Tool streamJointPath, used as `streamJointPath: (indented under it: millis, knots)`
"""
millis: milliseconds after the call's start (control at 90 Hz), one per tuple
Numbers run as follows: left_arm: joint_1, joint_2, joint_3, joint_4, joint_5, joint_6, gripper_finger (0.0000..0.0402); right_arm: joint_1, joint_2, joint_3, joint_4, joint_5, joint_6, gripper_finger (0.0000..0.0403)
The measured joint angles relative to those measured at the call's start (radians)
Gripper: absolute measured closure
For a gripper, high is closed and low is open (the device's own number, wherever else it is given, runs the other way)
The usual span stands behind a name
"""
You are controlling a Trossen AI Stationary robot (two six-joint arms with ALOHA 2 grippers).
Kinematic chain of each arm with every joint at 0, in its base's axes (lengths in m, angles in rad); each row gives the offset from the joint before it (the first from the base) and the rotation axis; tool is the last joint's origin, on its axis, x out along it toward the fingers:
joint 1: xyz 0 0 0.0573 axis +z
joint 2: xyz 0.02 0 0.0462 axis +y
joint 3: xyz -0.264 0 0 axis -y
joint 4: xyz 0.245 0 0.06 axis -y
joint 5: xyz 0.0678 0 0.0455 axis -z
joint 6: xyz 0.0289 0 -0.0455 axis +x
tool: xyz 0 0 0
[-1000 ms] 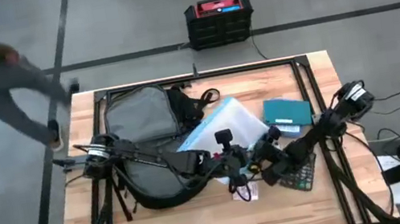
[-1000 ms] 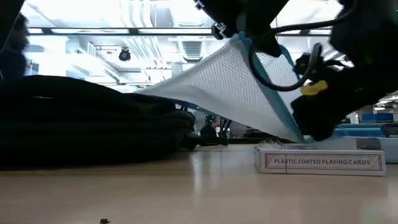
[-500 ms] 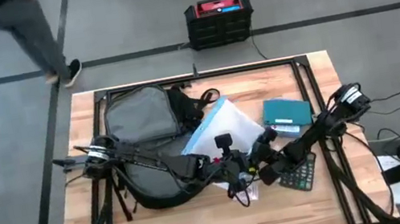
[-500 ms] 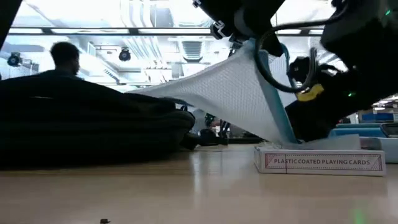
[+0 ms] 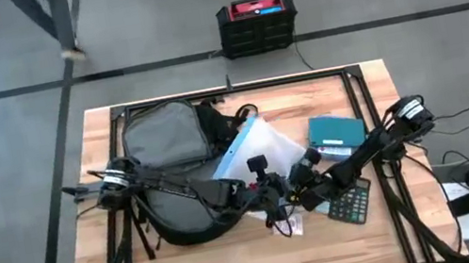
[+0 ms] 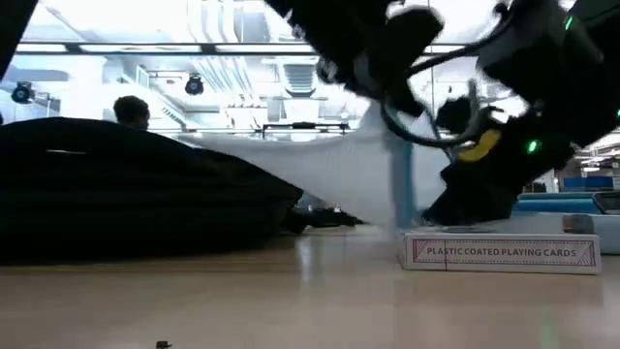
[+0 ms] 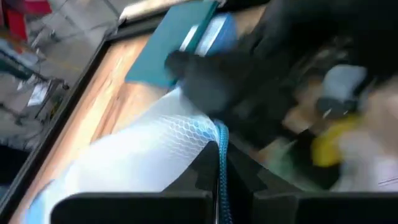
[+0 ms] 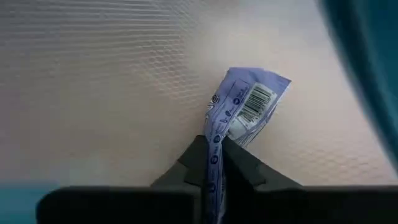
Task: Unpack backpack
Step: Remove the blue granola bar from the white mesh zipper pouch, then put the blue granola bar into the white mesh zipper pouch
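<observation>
The large rounded black fabric backpack (image 5: 170,176) is lying on the wooden table's (image 5: 377,241) left half. Beside it, the left gripper (image 7: 219,180) is pinching the white mesh pouch's (image 5: 257,152) blue edge, while the right gripper (image 8: 214,163) is pinching a crinkled purple barcoded wrapper (image 8: 239,115) against that mesh.

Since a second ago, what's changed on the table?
The white mesh pouch, pinched by the left pincer, has shifted slightly toward the backpack, and in the low view it has dropped from a raised slant to nearly level. The right pincer, shut on a blue-purple packet, moved the same way. Backpack, teal box, calculator and card box stayed put.
</observation>
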Motion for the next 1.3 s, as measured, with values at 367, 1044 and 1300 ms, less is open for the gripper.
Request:
streamJointPath:
  millis: [367,1044,1300]
  knots:
    - [0.062,0.0,-0.067,0.002,-0.006,-0.01,0.0401,0.146,-0.294,0.004,-0.204,-0.215,-0.141,0.0402]
    - [0.156,-0.011,-0.062,0.114,0.33,0.159,0.0401,0.252,-0.148,0.005,-0.211,-0.494,-0.081,0.0402]
    - [0.158,-0.011,-0.063,0.122,0.329,0.189,0.0401,0.252,-0.185,0.039,-0.237,-0.512,-0.147,0.0402]
